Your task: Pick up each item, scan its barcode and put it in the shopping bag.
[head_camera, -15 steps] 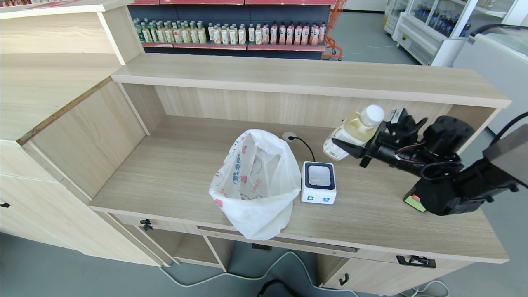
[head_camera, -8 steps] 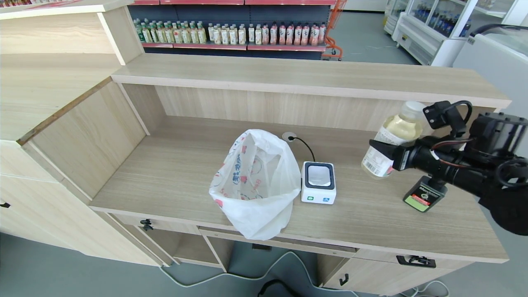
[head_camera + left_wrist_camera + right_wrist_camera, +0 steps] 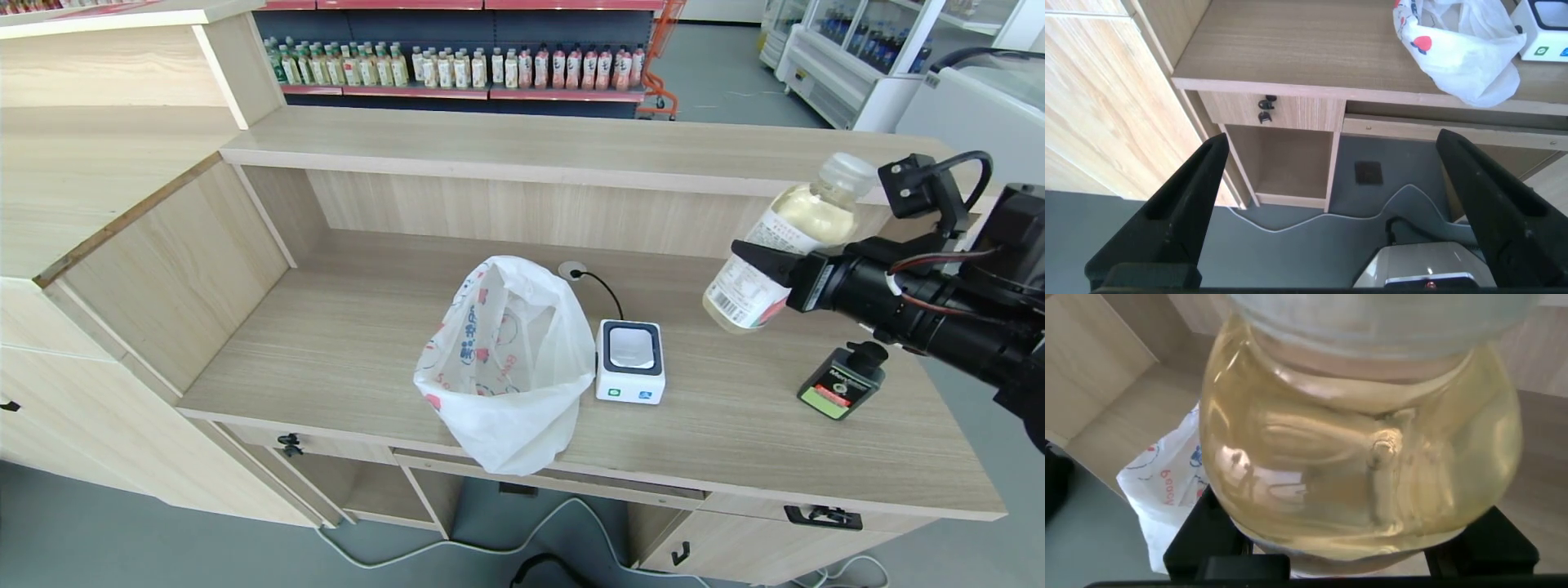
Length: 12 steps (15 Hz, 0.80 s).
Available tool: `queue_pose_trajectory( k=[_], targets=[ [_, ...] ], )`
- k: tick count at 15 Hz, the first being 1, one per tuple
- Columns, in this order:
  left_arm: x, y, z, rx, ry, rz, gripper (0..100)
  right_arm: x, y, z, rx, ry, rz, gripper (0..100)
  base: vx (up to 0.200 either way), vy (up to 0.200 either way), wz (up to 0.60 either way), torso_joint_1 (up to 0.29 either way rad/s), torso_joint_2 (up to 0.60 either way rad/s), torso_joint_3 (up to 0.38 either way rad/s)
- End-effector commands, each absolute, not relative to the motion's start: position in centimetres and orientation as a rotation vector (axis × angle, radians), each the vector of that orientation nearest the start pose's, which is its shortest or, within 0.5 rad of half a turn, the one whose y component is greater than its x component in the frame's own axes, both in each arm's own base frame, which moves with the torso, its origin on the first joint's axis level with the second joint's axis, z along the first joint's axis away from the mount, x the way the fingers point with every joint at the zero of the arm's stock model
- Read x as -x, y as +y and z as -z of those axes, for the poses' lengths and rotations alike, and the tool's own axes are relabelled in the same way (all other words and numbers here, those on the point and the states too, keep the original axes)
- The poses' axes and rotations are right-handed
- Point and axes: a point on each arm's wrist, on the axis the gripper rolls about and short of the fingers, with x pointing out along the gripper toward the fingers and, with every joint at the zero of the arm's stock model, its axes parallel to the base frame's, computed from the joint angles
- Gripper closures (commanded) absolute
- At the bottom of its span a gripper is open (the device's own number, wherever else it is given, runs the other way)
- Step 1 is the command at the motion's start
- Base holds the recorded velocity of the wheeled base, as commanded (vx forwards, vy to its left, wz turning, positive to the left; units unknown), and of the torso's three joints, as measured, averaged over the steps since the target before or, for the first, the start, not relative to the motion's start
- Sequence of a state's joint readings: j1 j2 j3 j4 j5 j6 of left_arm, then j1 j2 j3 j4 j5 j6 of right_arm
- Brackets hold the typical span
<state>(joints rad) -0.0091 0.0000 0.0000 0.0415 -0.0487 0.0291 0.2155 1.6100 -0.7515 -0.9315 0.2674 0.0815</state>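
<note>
Right claw (image 3: 763, 282) is clamped on a clear bottle (image 3: 804, 216) of yellowish drink, gripping the lower, labelled part. The bottle is in the air, tilted, with its cap up and away from the robot and its base down toward the counter (image 3: 367, 343). It hangs above the right part of the counter, touching nothing but the claw. In the right wrist view the bottle (image 3: 1372, 441) sits between the two black fingers. Label print faces the head camera; the barcode sits near the bottle's base.

Left claw (image 3: 1331, 220) is spread wide with nothing in it, held above counter height in front of the counter over the floor.

The white scanner (image 3: 630, 359) sits on the counter to the left of the bottle and below it, glass window facing up, with its cable (image 3: 604, 290) running to a hole behind. The white plastic bag (image 3: 502, 359) stands just beside the scanner on its left, mouth open upward, its bottom hanging over the front edge. A small dark item (image 3: 841, 382) with a green label lies on the counter under the right arm, not yet handled.

Step, as I judge it: the pick is done, the bottle is held for scanning, and the scan is not yet done. The next move calls for carrying the bottle left over the scanner window and turning it so the barcode faces down at the glass. After that it goes into the bag mouth. The dark item is left for later.
</note>
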Motion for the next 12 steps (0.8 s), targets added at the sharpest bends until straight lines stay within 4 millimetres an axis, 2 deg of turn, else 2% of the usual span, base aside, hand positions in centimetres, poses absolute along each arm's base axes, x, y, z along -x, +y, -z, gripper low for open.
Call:
queue_pose_trajectory(
  k=[1, 9, 12],
  targets=[
    [2.3, -0.1, -7.1, -0.028, 0.042, 0.059, 0, -27.7, 7.8, -22.2, -0.079, -0.045, -0.527, 100, 0.0, 0.0, 0.0, 0.0, 0.0, 0.0],
    [2.3, -0.1, -7.1, -0.03, 0.042, 0.059, 0, -27.7, 9.9, -21.5, -0.037, -0.034, -0.587, 100, 0.0, 0.0, 0.0, 0.0, 0.0, 0.0],
    [2.3, -0.1, -7.1, -0.031, 0.042, 0.059, 0, -28.2, 10.6, -21.1, -0.032, -0.021, -0.603, 100, 0.0, 0.2, 0.0, -0.006, 0.0, 0.004]
  ],
)
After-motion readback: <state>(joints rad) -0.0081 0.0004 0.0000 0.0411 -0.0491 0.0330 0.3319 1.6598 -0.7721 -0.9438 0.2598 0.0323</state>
